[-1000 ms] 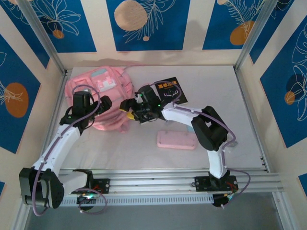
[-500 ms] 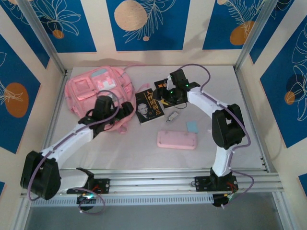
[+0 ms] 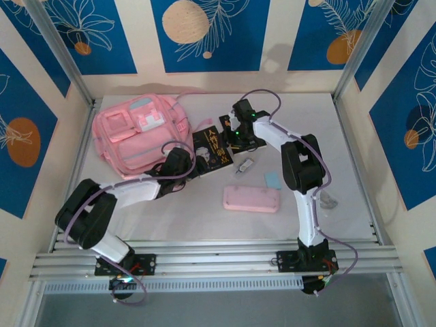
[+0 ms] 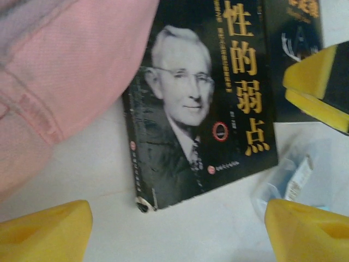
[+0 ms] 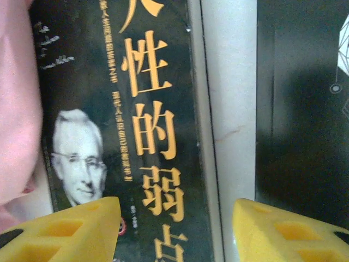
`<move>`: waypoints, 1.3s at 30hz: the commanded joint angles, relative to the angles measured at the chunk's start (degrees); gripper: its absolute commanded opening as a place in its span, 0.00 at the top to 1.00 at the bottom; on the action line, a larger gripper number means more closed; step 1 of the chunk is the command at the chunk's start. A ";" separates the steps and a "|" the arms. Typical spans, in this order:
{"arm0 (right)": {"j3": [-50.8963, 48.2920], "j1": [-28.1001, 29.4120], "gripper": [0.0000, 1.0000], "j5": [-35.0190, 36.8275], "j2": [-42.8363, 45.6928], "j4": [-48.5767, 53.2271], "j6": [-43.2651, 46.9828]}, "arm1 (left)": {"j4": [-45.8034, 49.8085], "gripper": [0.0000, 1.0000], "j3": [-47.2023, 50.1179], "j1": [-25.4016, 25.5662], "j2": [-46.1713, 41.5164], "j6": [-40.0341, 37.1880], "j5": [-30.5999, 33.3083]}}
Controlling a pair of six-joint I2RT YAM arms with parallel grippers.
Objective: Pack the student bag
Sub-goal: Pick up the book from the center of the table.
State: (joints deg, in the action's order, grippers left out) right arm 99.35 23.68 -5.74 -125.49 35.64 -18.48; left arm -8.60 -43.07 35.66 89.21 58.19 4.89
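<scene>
Overhead, blue-patterned walls [image 3: 61, 34] ring the white tabletop [image 3: 191, 218] bearing the student bag [image 3: 136, 139].

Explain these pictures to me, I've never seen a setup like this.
Two white robot arms are bolted to a table's near edge. One picture looks down from above; the two close-ups come from wrist cameras, yellow fingers showing. On the table lie a pink backpack, a black book with a man's face, a second black book, and a pink pencil case. The left gripper and right gripper are open over the books, holding nothing.
</scene>
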 commanded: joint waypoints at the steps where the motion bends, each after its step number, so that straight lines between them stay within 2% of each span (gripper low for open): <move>1: 1.81 1.14 0.43 1.41 -2.33 1.30 3.38 | -0.86 0.18 -2.87 0.36 2.76 0.53 2.85; 5: 0.65 2.04 0.44 -1.08 -2.50 0.36 3.37 | -1.90 0.21 -2.94 0.36 5.79 1.03 2.11; 11: -1.61 2.95 0.49 -6.93 0.38 -0.43 1.33 | -3.62 0.31 -3.57 0.37 9.10 1.09 0.13; 18: -4.69 2.77 0.57 -12.56 4.91 -2.46 -1.89 | -3.70 0.31 -4.08 0.35 10.36 0.60 -0.82; 24: -5.84 2.60 0.70 -15.35 4.84 -4.17 -4.36 | -3.44 0.31 -4.48 0.35 10.66 0.51 -1.37; 26: -5.88 2.53 0.78 -15.15 4.19 -4.17 -5.08 | -3.36 0.31 -4.55 0.37 10.57 0.42 -1.45; 29: -5.74 1.54 1.00 -15.32 3.54 -3.67 -6.87 | -2.77 0.31 -4.79 0.23 9.67 -0.28 -1.89; 30: -5.94 0.88 1.00 -15.91 3.80 -3.56 -7.80 | -2.13 0.30 -5.03 0.22 8.90 -0.82 -1.98; 35: -11.14 -3.64 1.00 -26.96 9.64 -9.91 -13.34 | -2.51 0.16 -4.60 -1.36 4.58 -2.33 -3.47; 39: -14.12 -7.26 1.00 -36.98 12.32 -16.33 -18.08 | -9.42 0.13 -4.00 -2.10 5.51 0.65 -6.96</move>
State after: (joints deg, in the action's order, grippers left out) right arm 86.08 18.85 -30.98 -117.80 25.56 -31.53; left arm -12.40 -46.59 34.54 95.29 57.58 1.17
